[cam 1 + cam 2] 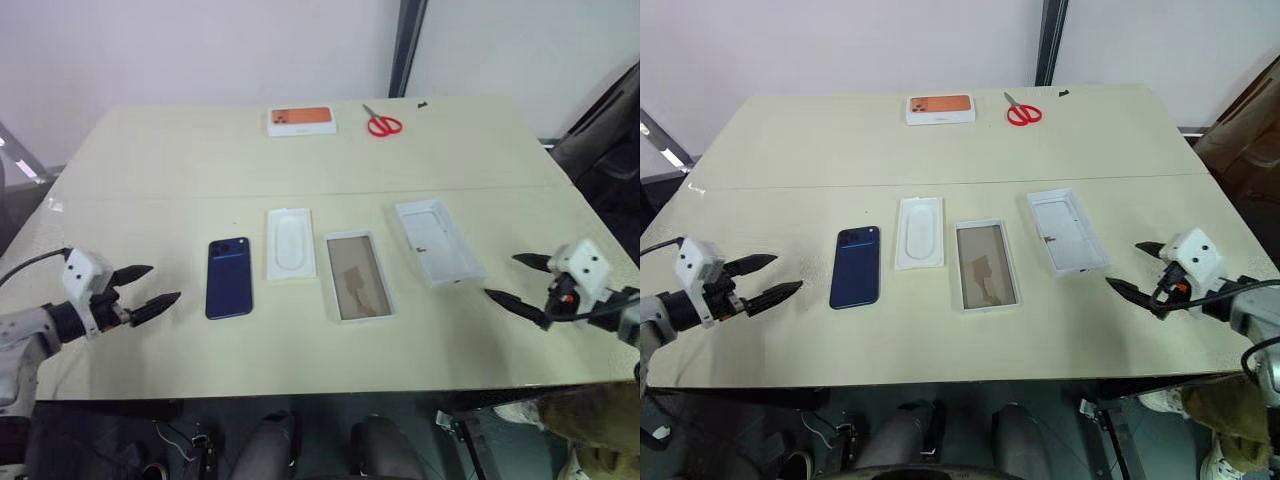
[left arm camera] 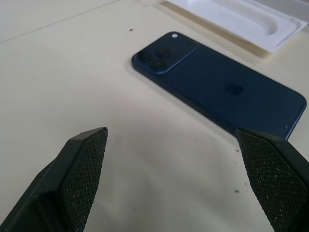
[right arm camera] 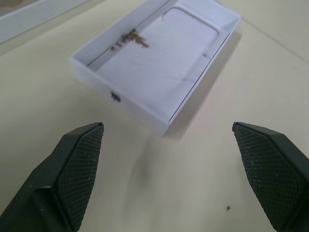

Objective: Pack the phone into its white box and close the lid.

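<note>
Glossy navy glass, the phone (image 1: 229, 277) lies camera-side up on the tabletop (image 1: 300, 160), just left of the tray insert (image 1: 290, 242), which lies left of the white box (image 1: 356, 275); the lid (image 1: 437, 241) sits right of that box. Left gripper (image 1: 143, 290) and right gripper (image 1: 522, 283) hover wide open, empty. Likely stiff, slippery and thin: pinch its long edges.
</note>
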Tool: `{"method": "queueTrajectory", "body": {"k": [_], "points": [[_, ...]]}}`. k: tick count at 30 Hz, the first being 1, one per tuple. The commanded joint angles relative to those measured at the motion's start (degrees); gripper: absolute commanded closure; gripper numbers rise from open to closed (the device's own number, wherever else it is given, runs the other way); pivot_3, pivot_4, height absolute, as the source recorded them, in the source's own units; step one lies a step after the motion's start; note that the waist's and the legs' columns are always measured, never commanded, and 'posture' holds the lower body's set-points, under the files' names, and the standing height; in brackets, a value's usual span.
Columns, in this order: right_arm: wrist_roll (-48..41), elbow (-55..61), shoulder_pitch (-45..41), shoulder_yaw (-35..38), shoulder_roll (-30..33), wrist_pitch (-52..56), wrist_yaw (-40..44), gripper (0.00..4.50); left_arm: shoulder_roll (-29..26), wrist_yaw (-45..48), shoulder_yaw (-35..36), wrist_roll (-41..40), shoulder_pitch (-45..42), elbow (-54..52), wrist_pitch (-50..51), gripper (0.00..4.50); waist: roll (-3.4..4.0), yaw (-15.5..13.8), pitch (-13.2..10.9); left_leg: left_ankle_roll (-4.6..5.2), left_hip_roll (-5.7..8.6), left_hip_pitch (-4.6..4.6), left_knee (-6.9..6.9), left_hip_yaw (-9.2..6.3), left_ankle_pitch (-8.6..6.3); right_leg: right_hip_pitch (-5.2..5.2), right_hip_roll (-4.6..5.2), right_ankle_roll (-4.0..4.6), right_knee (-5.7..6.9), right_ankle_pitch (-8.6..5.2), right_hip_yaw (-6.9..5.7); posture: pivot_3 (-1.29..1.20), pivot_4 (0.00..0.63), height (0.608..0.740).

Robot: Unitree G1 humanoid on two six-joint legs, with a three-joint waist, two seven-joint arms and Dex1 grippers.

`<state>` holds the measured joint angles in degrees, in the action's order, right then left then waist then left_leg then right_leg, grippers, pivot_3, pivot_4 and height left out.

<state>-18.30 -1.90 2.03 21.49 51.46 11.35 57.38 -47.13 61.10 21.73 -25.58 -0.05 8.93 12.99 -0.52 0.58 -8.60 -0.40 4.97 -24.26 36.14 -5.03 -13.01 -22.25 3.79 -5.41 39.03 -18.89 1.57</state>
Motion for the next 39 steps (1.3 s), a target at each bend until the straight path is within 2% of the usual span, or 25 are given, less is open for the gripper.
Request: {"method": "queueTrajectory", "body": {"k": [1,8,18,30,33,39], "points": [[-0.86,1.79,0.02,1.45,-0.33,-0.70,-0.70,0.03,-0.76,0.17,2.28,-0.96,-1.03,-0.32,-1.31,0.04,0.00,-0.02,0.00,0.00,0.00,0.00,0.00,0.00,0.00,0.00,0.00,0.00,0.00,0.00,0.00,0.00,0.150,0.734],[-0.67,2.05,-3.68,-1.05,-0.54,0.13,-1.71,0.03,-0.24,-0.67,-0.36,-0.78,-4.26,-1.67,1.27,0.04,0.00,0.07,0.00,0.00,0.00,0.00,0.00,0.01,0.00,-0.02,0.00,0.00,0.00,0.00,0.01,0.00,0.150,0.734],[-0.20,2.42,-5.10,-3.00,-1.00,-0.04,-2.65,0.03,0.34,-2.85,-2.23,1.25,-4.62,-3.80,2.44,0.04,0.00,0.03,0.00,0.00,0.00,-0.01,0.00,0.03,0.00,-0.02,0.00,0.00,0.00,0.00,0.01,0.00,0.150,0.734],[0.65,5.25,-10.23,-7.88,-0.69,-0.07,-3.14,0.03,3.23,-10.45,-6.62,-0.03,-10.12,-11.04,13.69,0.04,0.00,0.10,0.00,0.00,-0.01,-0.01,0.00,0.02,0.00,-0.04,-0.02,0.00,0.02,0.00,0.01,0.00,0.150,0.734],[0.52,8.45,-13.82,-10.92,-1.39,1.35,-3.23,0.03,5.54,-13.77,-9.68,-1.60,-14.29,-12.37,21.17,0.04,0.00,0.07,0.00,0.00,0.00,-0.01,0.01,0.02,0.00,-0.03,-0.02,-0.01,0.03,0.00,0.00,0.00,0.150,0.734],[3.06,11.83,-21.91,-18.91,-3.84,1.69,-2.84,0.03,14.78,-24.47,-14.36,-1.29,-24.42,-11.70,32.32,0.04,-0.07,-0.07,-0.02,-0.01,0.03,-0.09,0.13,0.00,0.01,-0.06,-0.03,-0.03,0.06,0.01,-0.04,0.00,0.150,0.734]]}}
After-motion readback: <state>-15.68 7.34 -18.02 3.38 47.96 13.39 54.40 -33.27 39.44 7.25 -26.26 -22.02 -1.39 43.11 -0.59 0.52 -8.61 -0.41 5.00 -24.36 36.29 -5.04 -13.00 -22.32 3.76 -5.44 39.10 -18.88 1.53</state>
